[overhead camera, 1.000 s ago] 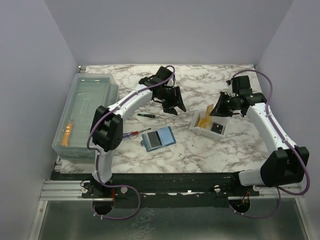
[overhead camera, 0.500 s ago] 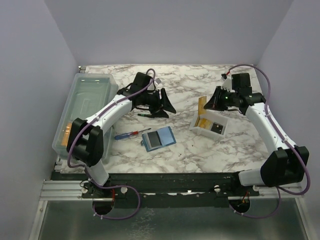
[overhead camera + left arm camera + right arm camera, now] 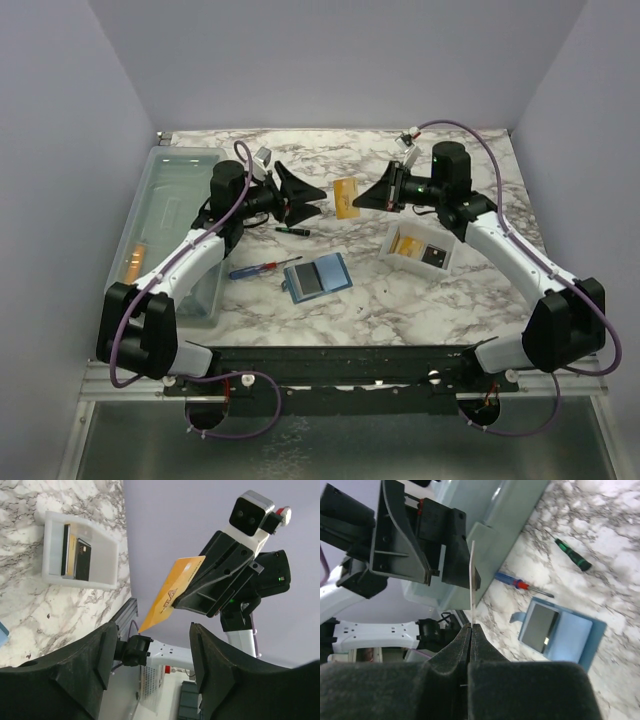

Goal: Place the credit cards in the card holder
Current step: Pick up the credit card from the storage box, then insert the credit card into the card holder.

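Now, top view, right gripper point(image 3: 362, 198): clenched on one credit card point(image 3: 346, 196), raised over mid-table, judged so that you can pass it across.
Top view, left gripper point(image 3: 312, 190): jaws released and spread wide, tips facing the card, near but apart from it; judged ready to receive.
Top view, card holder point(image 3: 317, 277): lies unfolded on the table point(image 3: 400, 300), near its middle.
Top view, white tray point(image 3: 443, 262): holds a spare card point(image 3: 407, 243) beside a dark card point(image 3: 433, 256).
Left wrist view, credit card: shown face-on between your spread fingers, far end pinched, free corner toward you.
Right wrist view, credit card: edge-on, upright, before the left fingers; whether it is centred in the gap cannot be told. Verify before closing.
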You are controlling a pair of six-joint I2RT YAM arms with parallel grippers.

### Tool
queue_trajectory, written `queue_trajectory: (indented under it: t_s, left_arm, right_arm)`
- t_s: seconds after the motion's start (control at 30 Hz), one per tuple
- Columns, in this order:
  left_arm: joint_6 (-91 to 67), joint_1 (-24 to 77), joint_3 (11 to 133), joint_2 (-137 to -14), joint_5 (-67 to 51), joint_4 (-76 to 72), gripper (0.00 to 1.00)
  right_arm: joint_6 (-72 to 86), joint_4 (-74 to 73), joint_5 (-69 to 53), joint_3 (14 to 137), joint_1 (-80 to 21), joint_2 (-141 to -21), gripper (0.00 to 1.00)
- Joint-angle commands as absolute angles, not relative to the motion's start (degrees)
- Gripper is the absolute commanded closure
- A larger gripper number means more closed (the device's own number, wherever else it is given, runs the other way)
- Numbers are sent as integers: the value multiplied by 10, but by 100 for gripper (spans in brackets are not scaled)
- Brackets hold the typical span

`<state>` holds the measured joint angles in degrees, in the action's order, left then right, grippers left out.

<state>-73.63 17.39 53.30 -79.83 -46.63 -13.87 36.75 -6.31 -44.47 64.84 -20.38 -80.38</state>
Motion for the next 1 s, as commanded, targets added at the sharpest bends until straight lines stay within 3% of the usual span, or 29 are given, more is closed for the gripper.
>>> queue_trajectory:
  t_s: [0.0,0.23,0.73,0.87,0.97]
  left_arm:
    - [-768,171,514,-759,-455,-216,34]
    - [-768,172,496,-759,-473,-250,38]
    - [-762,178,478,-764,-472,-275,57]
    - [-758,180,475,-762,-470,-278,68]
    - [-750,182,466,-755,-469,-279,85]
  right_arm:
    - [441,66,-495,636,-216,-822,100]
    - [477,119,-515,623,-228,-841,100]
    - [508,164,-544,620,-242,-873,100]
    - [518,176,-551,613,-244,-881,100]
    - [517,173,-545,607,-244,-885,100]
